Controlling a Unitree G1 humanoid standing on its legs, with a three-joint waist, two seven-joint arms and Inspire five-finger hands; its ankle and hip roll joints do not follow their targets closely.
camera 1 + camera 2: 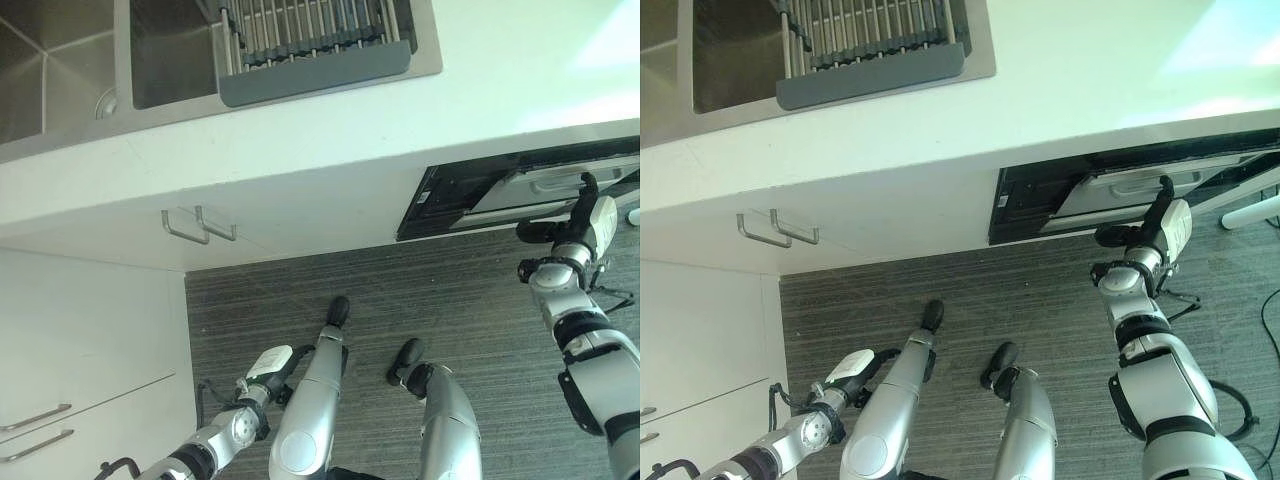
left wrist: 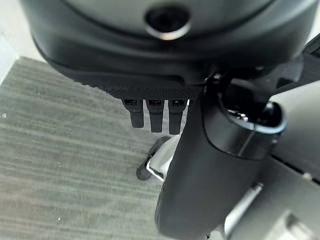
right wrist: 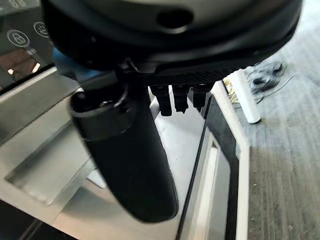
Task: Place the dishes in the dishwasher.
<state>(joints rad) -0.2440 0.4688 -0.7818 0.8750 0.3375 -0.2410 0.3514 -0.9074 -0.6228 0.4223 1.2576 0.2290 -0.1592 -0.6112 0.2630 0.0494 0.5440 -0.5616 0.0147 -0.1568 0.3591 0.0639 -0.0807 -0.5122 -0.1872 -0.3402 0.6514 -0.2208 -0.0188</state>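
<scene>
**Dishwasher door: partly open, right hand at its top edge**

Dishwasher (image 1: 520,190) sits under the white counter (image 1: 330,130), to the robot's right of the sink (image 1: 160,50). Door is cracked open and tilted out from the top; dark interior gap shows above it.

Step in hand, as I read it: opening the door. No dish is in either hand, so loading hasn't started.

Right hand (image 1: 1167,218) is up at the door's upper edge. In the right wrist view its fingers (image 3: 174,98) show as short stubs hanging past the palm, thumb (image 3: 127,155) stretched out over the door's inner metal panel. Fingers look straight or relaxed, not wrapped round anything. Can't tell whether they actually touch the edge.

Left hand (image 1: 272,362) hangs low by the robot's side over the grey floor (image 1: 420,290), idle, fingers loosely extended, nothing held.

Orientation: door's long axis runs along the counter front, left to right in the head views. Top edge leans out toward the robot, hinge presumably at the bottom.

Next move needs, in my judgement:
- fingers hooked over the top edge or in the handle recess
- pull out and down along the hinge arc until the door lies flat
- then fetch dishes; the drying rack (image 1: 310,35) over the sink is the likely source, though I can't make out any dishes in it.
</scene>
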